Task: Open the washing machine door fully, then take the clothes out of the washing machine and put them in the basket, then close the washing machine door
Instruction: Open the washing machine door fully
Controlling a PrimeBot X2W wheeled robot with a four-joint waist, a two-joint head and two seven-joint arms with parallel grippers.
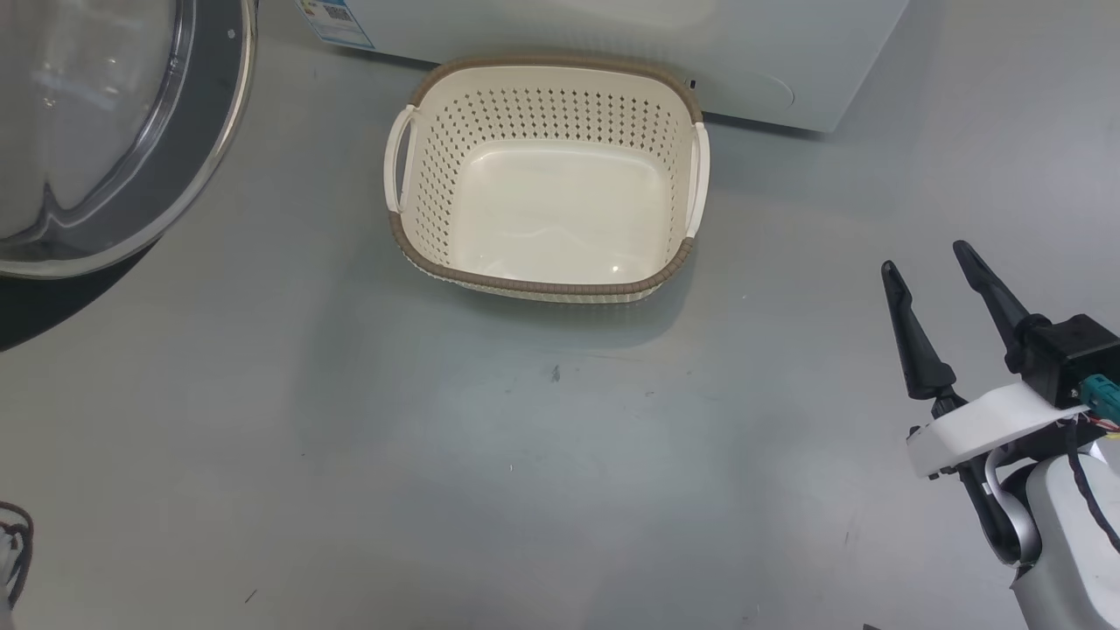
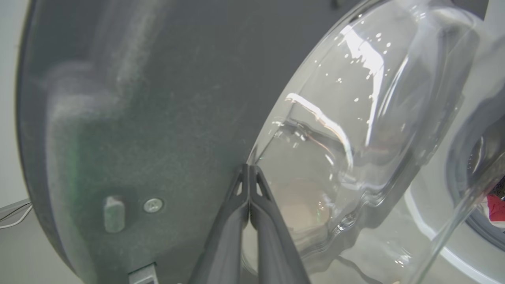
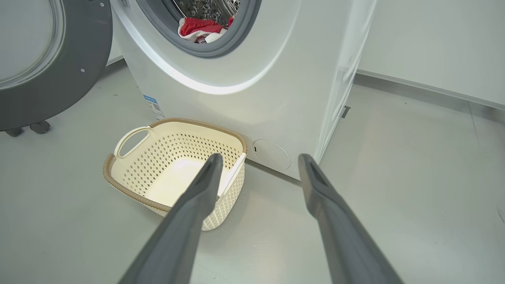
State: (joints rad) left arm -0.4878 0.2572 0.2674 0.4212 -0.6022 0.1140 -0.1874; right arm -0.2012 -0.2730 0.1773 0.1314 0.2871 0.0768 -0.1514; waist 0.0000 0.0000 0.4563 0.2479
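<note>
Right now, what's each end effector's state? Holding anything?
Left end effector: shut, gripping nothing, tips at the washing machine door.
Right end effector: open, empty, off to the side of the basket.

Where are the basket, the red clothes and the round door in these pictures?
the basket (image 1: 547, 284): head view, on its brown front rim.
the clothes (image 3: 195, 27): right wrist view, on the red fabric.
the washing machine door (image 3: 59, 98): right wrist view, on its dark rim.
</note>
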